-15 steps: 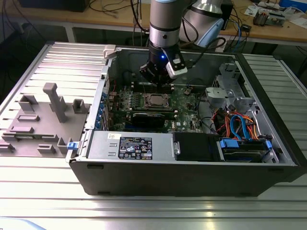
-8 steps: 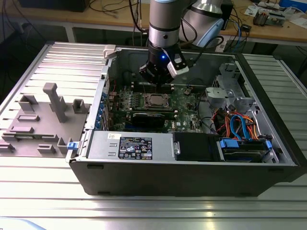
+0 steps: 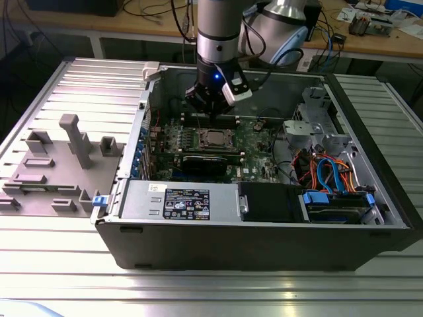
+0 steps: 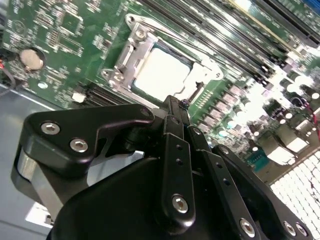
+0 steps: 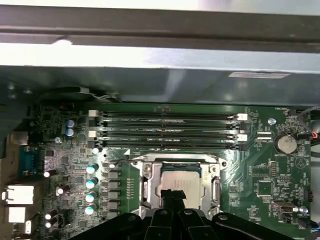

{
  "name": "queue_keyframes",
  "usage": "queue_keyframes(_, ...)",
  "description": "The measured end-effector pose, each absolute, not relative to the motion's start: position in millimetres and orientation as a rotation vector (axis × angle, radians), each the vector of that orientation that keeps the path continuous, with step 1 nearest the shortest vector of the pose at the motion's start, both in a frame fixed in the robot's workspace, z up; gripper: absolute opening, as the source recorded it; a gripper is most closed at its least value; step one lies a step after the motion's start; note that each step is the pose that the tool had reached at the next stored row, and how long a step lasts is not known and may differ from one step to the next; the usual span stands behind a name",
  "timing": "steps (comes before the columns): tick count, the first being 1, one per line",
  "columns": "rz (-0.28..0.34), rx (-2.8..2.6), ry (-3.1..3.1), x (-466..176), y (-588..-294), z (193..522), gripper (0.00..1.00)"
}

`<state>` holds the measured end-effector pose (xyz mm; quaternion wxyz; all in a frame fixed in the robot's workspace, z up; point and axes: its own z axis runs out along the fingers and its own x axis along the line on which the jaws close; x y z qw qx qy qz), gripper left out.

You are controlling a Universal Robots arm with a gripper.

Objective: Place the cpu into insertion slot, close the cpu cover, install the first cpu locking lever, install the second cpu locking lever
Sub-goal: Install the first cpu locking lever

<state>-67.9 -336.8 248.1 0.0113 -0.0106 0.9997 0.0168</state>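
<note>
Cpu (image 4: 160,75) overhung at its near edge by gripper (image 4: 174,102): poised with fingers pressed together, gripped nothing. Could not tell whether tips touched it. Sat flat in insertion slot (image 5: 172,167) on green board (image 5: 260,170), ringed by lowered cpu cover (image 4: 127,60). Beyond, passed memory slots (image 5: 165,130); farthest, met grey case wall (image 5: 150,70).

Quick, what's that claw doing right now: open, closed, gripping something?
Gripper: closed, with nothing visible between its fingertips, which are close to the cpu.
</note>
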Motion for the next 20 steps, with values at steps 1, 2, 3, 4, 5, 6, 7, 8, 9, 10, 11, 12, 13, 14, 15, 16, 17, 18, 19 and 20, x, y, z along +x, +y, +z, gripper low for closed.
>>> queue_keyframes(1,0.052,-0.033,3.118,-71.9,-336.8,248.1,0.11)
queue_keyframes(2,0.052,-0.033,3.118,-74.5,-336.8,248.1,0.11)
queue_keyframes(3,0.052,-0.033,3.118,-78.4,-336.8,248.0,0.11)
queue_keyframes(4,0.053,-0.033,3.118,-80.2,-336.8,248.0,0.11)
queue_keyframes(5,0.053,-0.033,3.118,-80.7,-336.7,248.0,0.11)
queue_keyframes(6,0.052,-0.033,3.118,-80.8,-336.8,248.0,0.11)
queue_keyframes(7,0.052,-0.033,3.118,-80.8,-336.8,248.1,0.11)
queue_keyframes(8,0.052,-0.033,3.118,-80.8,-336.8,248.1,0.11)
queue_keyframes(9,0.052,-0.033,3.118,-80.8,-336.8,248.1,0.11)
queue_keyframes(10,0.052,-0.033,3.118,-80.9,-336.8,248.1,0.11)
queue_keyframes(11,0.052,-0.033,3.118,-80.9,-336.8,248.1,0.11)
queue_keyframes(12,0.052,-0.033,3.118,-81.0,-336.9,249.3,0.11)
queue_keyframes(13,0.052,-0.033,3.118,-80.9,-336.8,250.8,0.11)
queue_keyframes(14,0.052,-0.033,3.118,-80.9,-336.8,253.2,0.11)
queue_keyframes(15,0.053,-0.033,3.118,-80.9,-336.8,254.2,0.11)
queue_keyframes(16,0.053,-0.033,3.118,-80.9,-336.8,254.2,0.11)
queue_keyframes(17,0.053,-0.033,3.118,-80.9,-336.8,254.2,0.11)
queue_keyframes(18,0.052,-0.033,3.118,-80.9,-336.8,254.3,0.11)
queue_keyframes(19,0.052,-0.033,3.118,-81.0,-336.8,254.3,0.11)
queue_keyframes(20,0.052,-0.033,3.118,-81.7,-336.8,254.4,0.11)
